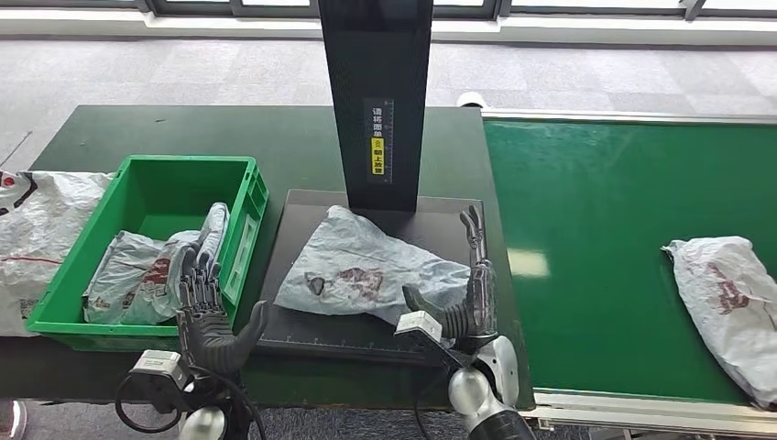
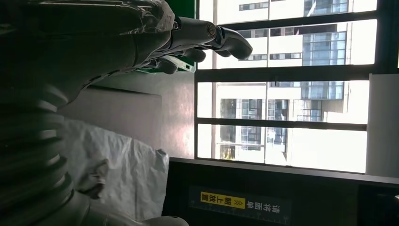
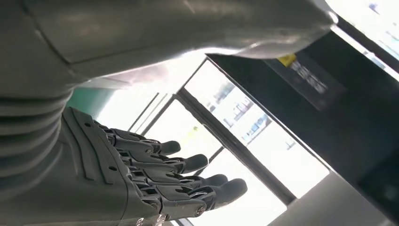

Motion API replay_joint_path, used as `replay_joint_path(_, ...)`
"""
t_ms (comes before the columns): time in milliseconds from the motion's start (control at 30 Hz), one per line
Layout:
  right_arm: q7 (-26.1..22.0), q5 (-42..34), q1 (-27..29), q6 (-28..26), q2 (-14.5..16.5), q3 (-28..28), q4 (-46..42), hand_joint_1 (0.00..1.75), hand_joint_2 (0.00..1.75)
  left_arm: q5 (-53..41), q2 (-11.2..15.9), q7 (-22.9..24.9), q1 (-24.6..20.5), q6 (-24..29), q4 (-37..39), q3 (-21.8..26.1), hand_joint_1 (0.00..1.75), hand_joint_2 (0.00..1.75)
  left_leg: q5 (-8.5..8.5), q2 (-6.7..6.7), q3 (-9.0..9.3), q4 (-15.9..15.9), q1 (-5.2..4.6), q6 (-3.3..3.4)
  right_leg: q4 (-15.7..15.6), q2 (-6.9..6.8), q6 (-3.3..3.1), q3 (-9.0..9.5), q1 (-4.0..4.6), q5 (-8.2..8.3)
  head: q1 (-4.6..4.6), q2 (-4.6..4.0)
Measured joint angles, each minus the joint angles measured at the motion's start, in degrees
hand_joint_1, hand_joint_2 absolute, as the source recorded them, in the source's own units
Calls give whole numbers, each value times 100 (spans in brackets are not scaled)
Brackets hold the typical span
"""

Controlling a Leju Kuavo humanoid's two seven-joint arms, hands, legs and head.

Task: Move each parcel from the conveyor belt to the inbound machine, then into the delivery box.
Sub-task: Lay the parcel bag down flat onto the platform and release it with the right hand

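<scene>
A parcel [image 1: 366, 266] is lying on the scanner plate [image 1: 302, 335] — both hands, left hand [image 1: 206, 307] and right hand [image 1: 463, 302], are hovering wide and empty; next it probably needs gripping and carrying to the green box [image 1: 247, 197].

A crumpled pale-grey plastic mailer parcel with a dark red print [image 1: 362, 266] lies flat on the black platform of the inbound machine [image 1: 302, 206], just beside the right hand's fingers [image 1: 474, 240] — touching or apart, unclear. A second like parcel [image 1: 728, 298] lies on the green conveyor belt [image 1: 596, 229], well apart from them. The green plastic delivery box [image 1: 147, 188] holds another such parcel [image 1: 137, 275] — just beyond the left hand's fingers [image 1: 197, 275].
</scene>
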Motion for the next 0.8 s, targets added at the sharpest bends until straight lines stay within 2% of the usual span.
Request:
replay_joint_path(267,-101,-191,420,-9,0,-10,-970,0,175,-31,4,-4,-22,39,79,-50,0,175,0,0,1,0,0,0,-1,1,0,1,0,0,0,0)
replay_joint_path(800,-116,-176,586,-9,0,-32,-1415,0,175,-54,16,-4,-68,39,147,-103,0,175,0,1,6,0,0,0,0,2,0,4,0,1,0,0)
